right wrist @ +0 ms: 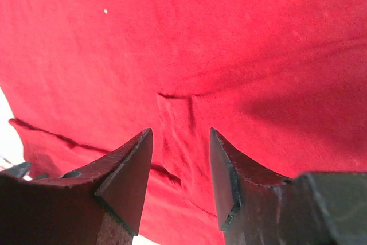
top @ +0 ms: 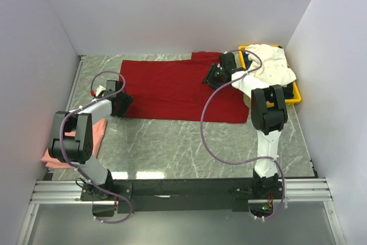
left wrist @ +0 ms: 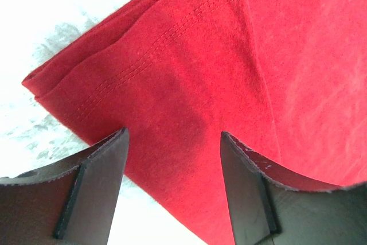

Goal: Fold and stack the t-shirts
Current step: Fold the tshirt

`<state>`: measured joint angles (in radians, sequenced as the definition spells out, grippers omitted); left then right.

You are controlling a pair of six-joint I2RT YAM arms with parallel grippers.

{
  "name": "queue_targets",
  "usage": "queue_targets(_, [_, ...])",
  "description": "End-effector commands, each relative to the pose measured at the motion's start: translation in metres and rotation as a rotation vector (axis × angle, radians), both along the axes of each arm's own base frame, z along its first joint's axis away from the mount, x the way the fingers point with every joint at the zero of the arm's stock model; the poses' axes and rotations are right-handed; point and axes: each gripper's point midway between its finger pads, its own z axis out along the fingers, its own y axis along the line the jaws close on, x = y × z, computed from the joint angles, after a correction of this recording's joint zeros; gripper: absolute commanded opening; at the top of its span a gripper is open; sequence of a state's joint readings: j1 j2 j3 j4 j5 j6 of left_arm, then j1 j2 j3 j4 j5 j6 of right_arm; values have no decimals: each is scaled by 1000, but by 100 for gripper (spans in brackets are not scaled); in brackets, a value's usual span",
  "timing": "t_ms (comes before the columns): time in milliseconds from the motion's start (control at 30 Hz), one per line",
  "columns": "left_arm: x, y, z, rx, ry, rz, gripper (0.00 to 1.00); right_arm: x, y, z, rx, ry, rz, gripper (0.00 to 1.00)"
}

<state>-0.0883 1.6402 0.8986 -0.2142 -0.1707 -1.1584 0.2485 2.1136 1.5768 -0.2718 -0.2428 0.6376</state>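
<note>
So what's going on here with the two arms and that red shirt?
Two robot arms are working on the red shirt, which lies spread out on the table. The left gripper is open over the shirt's left hemmed corner. The right gripper is open over its right side, with a small pucker of cloth between the fingers. Neither holds anything. A pink shirt lies at the table's left edge, and a white shirt is heaped in the yellow bin.

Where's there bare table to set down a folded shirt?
Bare table lies between the near hem of the red shirt and the base rail, right of the pink shirt. A strip shows behind the red shirt, far left. Crowded: far right, yellow bin with the white shirt.
</note>
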Motion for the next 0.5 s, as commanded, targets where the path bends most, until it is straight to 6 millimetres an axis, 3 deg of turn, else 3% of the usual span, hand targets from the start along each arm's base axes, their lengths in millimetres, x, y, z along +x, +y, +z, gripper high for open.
queue_targets(0, [5,-2,25,3,-48,-29,70,-7,-8,53,-37,-104,-3,52])
queue_targets(67, [8,-2,32,6,-63,-33,70,-20,-16,47,-50,-86,-28,51])
queue_targets(100, [11,-3,39,6,-76,-35,70,-25,-21,58,-50,-108,-46,51])
queue_targets(167, [15,-4,49,1,-107,-37,70,-41,-28,46,-56,-88,-68,50])
queue_targets(200, [21,-6,57,-8,-132,-45,70,-46,-34,54,-62,-105,-90,50])
queue_targets(233, [23,-6,61,-11,-141,-45,70,-55,-41,43,-69,-86,-104,50])
queue_targets(300, [31,-8,68,-22,-164,-48,70,-67,-51,39,-69,-79,-142,50])
queue_targets(400, [39,-10,64,-31,-155,-46,70,-73,-70,36,-65,-74,-199,50])
queue_targets(433, [41,-13,62,-39,-153,-55,70,-80,-75,26,-75,-51,-209,50])
queue_targets(467, [43,-14,52,-40,-132,-54,70,-81,-83,23,-79,-41,-229,50])
